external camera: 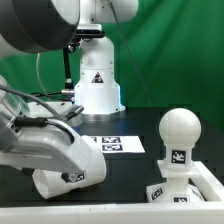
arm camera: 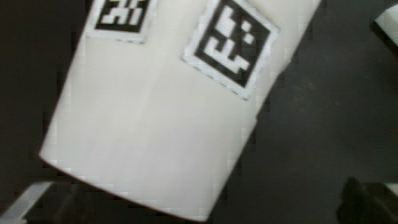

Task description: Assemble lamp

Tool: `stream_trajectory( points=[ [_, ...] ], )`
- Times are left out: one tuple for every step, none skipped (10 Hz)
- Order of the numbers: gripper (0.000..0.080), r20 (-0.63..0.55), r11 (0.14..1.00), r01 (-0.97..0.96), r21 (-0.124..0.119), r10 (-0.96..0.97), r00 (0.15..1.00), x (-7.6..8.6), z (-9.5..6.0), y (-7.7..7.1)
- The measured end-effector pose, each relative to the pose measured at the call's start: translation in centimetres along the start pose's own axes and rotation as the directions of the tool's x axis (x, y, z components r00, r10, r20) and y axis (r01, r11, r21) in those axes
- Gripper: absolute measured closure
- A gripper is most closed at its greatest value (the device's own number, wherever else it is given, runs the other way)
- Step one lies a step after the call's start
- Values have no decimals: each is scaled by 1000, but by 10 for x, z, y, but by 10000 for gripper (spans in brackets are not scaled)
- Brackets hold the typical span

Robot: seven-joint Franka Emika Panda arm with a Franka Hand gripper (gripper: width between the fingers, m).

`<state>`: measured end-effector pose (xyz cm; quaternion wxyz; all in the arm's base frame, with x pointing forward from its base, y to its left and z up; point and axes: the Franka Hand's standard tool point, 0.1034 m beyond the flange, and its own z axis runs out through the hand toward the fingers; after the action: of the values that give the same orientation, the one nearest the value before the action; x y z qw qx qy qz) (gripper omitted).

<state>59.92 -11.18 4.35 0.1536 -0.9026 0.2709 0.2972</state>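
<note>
Shade up close

The white shade (arm camera: 169, 120) is filling the wrist view, lying tilted on dark table (arm camera: 338, 110), showing two square tags (arm camera: 235, 45).

The exterior view looks low across the table; the wrist view sits close over the shade (arm camera: 169, 120).

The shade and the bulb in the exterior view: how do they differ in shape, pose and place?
The shade is a wide tapered cup lying on its side on the black table; the bulb is a round head on a narrower stem, standing upright. The shade lies at the exterior view's left, under the arm's gripper; the bulb stands at the right, clear of the arm. Both are matte white and carry black-and-white square tags.
</note>
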Motion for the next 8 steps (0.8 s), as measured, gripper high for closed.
stream_trajectory(
  points=[
    [101, 0, 1000, 0, 0, 0, 1000, 0, 0, 0],
    [101, 9, 1000, -22, 12, 22, 1000, 0, 4, 1],
    [101, 31, 997, -66, 34, 65, 997, 2, 12, 4],
    [101, 42, 994, -98, 45, 96, 994, 4, 16, 5],
    [101, 60, 989, -132, 65, 128, 990, 2, 17, 2],
    [101, 102, 980, -170, 106, 159, 982, -3, 18, 0],
    [101, 107, 977, -181, 109, 170, 980, -2, 18, 2],
    [101, 103, 978, -181, 107, 170, 980, -1, 18, 2]
  ],
)
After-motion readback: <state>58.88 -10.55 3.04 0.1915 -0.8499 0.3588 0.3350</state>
